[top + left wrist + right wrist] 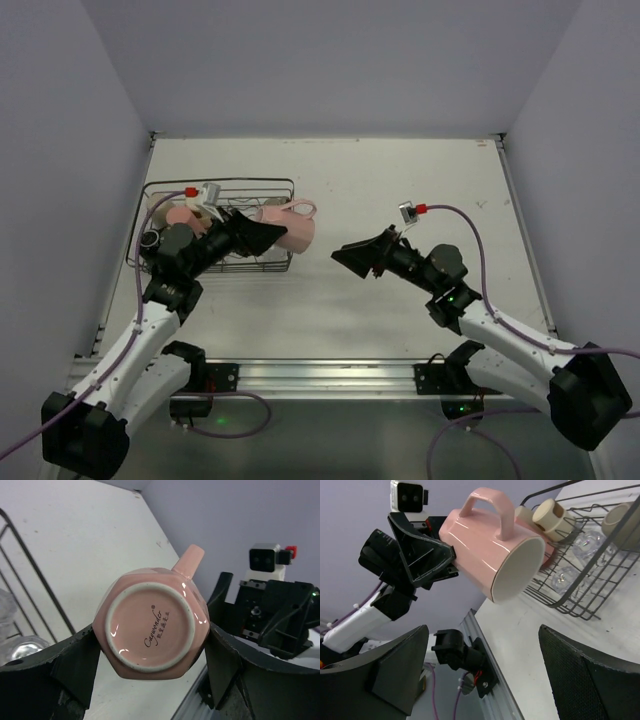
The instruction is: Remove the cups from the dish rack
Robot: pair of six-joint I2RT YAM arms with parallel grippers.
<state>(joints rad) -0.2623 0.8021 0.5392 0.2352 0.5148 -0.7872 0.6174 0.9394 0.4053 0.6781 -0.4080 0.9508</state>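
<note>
Just right of the dish rack (220, 183), above the tabletop (400, 180), the pink mug (292, 232) hangs on its side in the left end effector (262, 236). The pads clamp opposite flats of the faceted base end. The handle points up and the open mouth faces right, toward the right end effector (347, 256). That end effector stands wide, with nothing between its fingers, near the mug's mouth but apart from it.

Judged step: transfer of the mug from the left arm to the right arm, for placement on the tabletop away from the rack.

Recommended procedure:
1. Align the right end effector with the mug's axis before advancing. In the right wrist view the mug sits off the line between the fingers, so a correction appears necessary.
2. Take the body at the mouth end, one finger on each side wall. Leave the handle on top outside both pads.
3. Close firmly. The glaze is shiny and probably slippery.
4. Open the left end effector only once the right grip bears the load.
5. Draw the left arm back toward the rack without catching the wire rim.

Inside the rack lie a beige cup (547, 516) and clear glasses (585, 545), partly hidden by the wires.
</note>
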